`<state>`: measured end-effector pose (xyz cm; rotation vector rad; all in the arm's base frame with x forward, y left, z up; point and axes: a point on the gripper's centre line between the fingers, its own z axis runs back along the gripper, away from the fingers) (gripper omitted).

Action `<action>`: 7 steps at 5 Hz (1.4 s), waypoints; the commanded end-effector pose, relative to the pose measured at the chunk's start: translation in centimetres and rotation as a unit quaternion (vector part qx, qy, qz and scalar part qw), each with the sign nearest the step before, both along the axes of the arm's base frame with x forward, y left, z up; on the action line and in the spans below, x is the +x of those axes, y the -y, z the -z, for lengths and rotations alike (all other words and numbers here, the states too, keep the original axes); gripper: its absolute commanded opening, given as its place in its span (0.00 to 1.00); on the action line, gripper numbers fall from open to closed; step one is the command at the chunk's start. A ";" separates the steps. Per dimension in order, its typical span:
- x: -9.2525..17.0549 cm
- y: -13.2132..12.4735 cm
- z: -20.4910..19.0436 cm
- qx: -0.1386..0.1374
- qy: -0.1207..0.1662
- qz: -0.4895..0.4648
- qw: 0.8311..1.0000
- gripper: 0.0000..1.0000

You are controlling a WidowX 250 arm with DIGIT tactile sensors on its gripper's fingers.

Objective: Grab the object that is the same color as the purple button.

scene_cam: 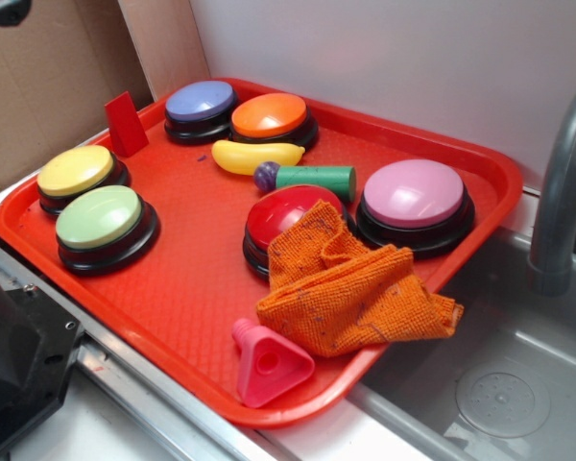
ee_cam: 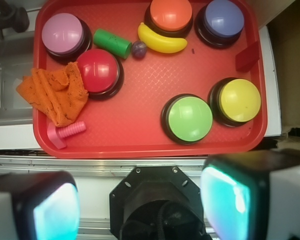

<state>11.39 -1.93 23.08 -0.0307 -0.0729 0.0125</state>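
Observation:
The small dark purple ball (scene_cam: pixel 266 176) lies on the red tray (scene_cam: pixel 187 288), touching the end of a green cylinder (scene_cam: pixel 317 179) and just in front of a yellow banana toy (scene_cam: pixel 255 157). In the wrist view the ball (ee_cam: pixel 139 49) sits far ahead, between the cylinder (ee_cam: pixel 112 43) and the banana (ee_cam: pixel 161 42). The violet-blue purple button (scene_cam: pixel 201 102) stands at the tray's back corner, and shows in the wrist view (ee_cam: pixel 223 20) too. My gripper (ee_cam: pixel 140 200) is open and empty, held high over the robot's base, outside the tray's edge. Its fingers (ee_cam: pixel 55 210) stand wide apart.
Also on the tray: orange (scene_cam: pixel 269 115), yellow (scene_cam: pixel 76 171), green (scene_cam: pixel 100 218), red (scene_cam: pixel 290 213) and pink-lilac (scene_cam: pixel 415 194) buttons, a crumpled orange cloth (scene_cam: pixel 350 288), a pink bolt toy (scene_cam: pixel 266 365) and a red block (scene_cam: pixel 125 125). A grey sink (scene_cam: pixel 518 384) and faucet (scene_cam: pixel 562 192) are beside the tray.

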 end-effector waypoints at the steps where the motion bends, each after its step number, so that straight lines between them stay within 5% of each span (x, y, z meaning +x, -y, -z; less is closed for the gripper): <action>1: 4.3 -1.2 2.2 -0.015 0.007 -0.060 0.998 1.00; 4: 9.6 -2.9 9.1 -0.034 0.029 -0.273 0.961 1.00; 7: 13.6 -4.4 14.7 -0.061 0.006 -0.431 0.900 1.00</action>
